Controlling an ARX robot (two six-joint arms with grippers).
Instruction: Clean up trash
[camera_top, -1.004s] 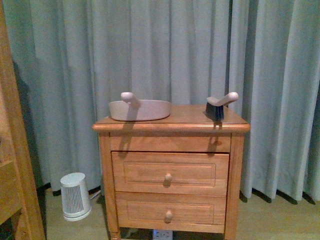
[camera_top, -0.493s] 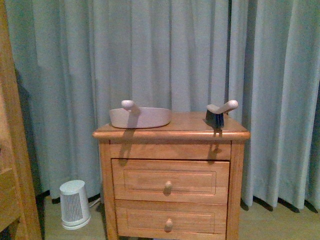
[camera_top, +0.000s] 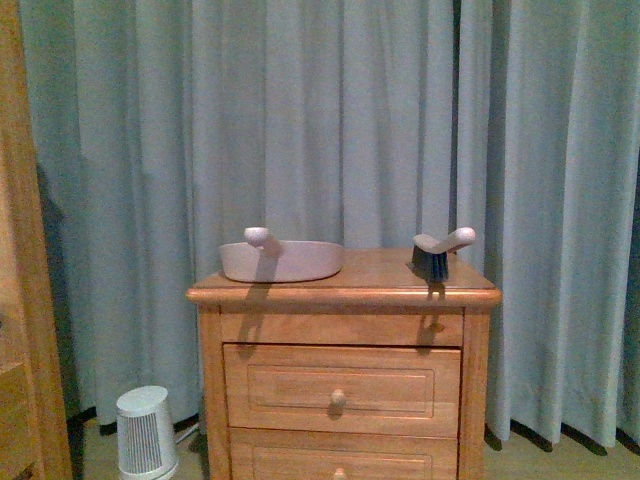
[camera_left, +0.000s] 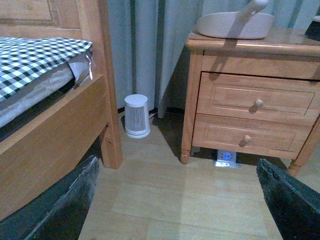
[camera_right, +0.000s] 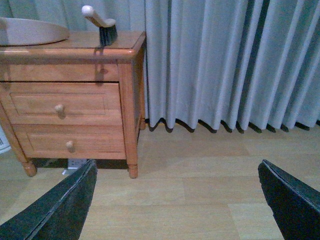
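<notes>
While the left gripper (camera_left: 177, 162) and right gripper (camera_right: 177, 162) gape wide over floor (camera_left: 175, 205), the pan (camera_top: 281, 261) sits on the nightstand (camera_top: 340, 296), brush (camera_top: 436, 254) at its three o'clock; where the trash is, I cannot tell.

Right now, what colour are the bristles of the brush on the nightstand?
Black bristles under a pale handle; the front view shows them best.

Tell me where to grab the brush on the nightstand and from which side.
Probably take the brush by its pale handle, from above. It stands on its dark bristles near the right edge of the nightstand, so the handle slants up clear of the wood, leaving room to close around it.
</notes>
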